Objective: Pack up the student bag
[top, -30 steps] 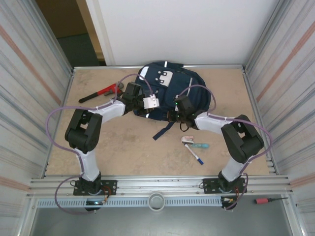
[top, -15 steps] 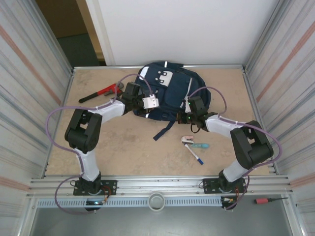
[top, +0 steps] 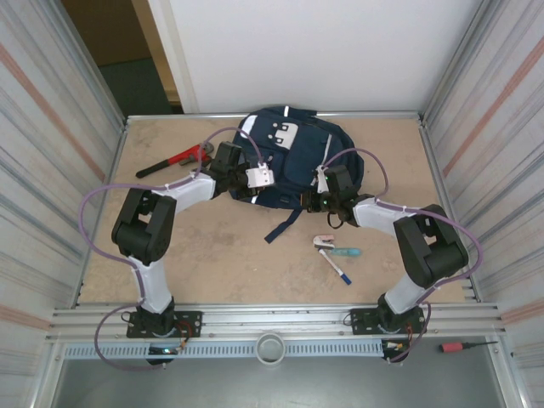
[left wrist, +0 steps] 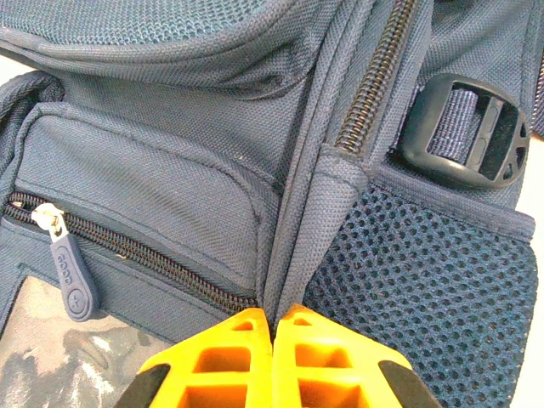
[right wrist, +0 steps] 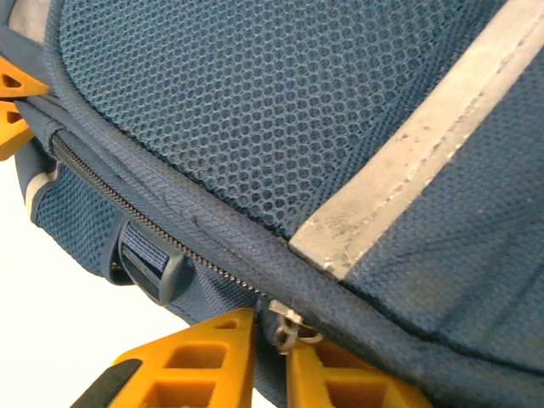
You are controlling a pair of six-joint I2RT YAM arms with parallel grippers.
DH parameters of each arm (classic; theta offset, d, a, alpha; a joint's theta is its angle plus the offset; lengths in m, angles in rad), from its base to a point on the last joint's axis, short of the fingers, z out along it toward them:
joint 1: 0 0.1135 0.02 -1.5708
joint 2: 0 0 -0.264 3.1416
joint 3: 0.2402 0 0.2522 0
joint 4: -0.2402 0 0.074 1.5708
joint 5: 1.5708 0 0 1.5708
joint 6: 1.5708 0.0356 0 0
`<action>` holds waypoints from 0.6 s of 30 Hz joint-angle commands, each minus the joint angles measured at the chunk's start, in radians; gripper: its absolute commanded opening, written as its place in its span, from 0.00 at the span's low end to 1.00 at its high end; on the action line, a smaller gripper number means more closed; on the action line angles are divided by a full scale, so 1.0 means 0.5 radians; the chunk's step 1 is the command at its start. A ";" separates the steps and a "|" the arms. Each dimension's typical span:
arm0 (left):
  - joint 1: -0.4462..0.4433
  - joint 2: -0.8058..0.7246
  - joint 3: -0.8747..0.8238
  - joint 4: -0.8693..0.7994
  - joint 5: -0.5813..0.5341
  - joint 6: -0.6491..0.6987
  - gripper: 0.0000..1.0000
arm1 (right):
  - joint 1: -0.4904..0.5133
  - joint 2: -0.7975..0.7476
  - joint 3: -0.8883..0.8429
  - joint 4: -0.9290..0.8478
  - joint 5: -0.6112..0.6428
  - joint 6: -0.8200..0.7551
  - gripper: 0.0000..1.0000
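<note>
student bag (top: 289, 157) lies flat at far-centre of the table (top: 212, 255), both arms on its near edge. left gripper (left wrist: 274, 327) is pressed tight, pinching a seam fold of the bag. right gripper (right wrist: 272, 340) is barely parted w/ the zip pull (right wrist: 285, 327) sat in the gap, can't tell if it's biting. zip track (right wrist: 144, 223) runs from that pull toward the left claw, so the right arm's nearest to drag it, i reckon.
</note>
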 commanded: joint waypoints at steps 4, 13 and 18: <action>0.008 -0.069 -0.013 -0.071 0.033 -0.010 0.00 | 0.013 0.002 -0.008 0.027 0.217 0.002 0.00; 0.062 -0.109 -0.055 -0.020 0.013 -0.017 0.00 | -0.139 -0.270 -0.172 -0.192 0.443 0.149 0.00; 0.054 -0.114 -0.054 -0.013 0.035 -0.025 0.00 | -0.106 -0.327 -0.179 -0.124 0.134 -0.055 0.00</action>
